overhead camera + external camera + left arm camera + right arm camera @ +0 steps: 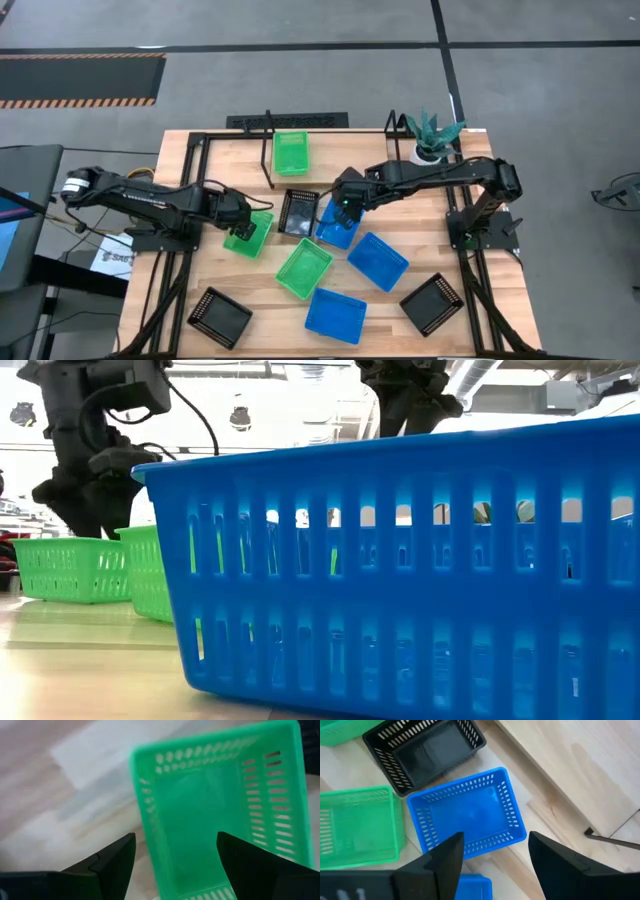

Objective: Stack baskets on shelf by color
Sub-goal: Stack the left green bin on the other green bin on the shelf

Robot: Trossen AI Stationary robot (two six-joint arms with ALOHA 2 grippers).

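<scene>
My left gripper (243, 222) hangs open above a bright green basket (248, 238) lying flat on the table left of centre. In the left wrist view its fingers stand on either side of that green basket's left wall without touching it. My right gripper (345, 207) is open over a blue basket (338, 230) at the table's centre. The right wrist view shows this blue basket (467, 815) below the open gripper (495, 860), clear of the fingers. One green basket (291, 153) sits on the wooden shelf (272, 165) at the far edge.
A black basket (298, 212) lies between the two grippers. Nearer lie a green basket (304, 268), two blue ones (377, 260) (335, 315) and two black ones (220, 316) (432, 303). A potted plant (432, 135) stands at the far right corner. A blue basket (400, 560) fills the low view.
</scene>
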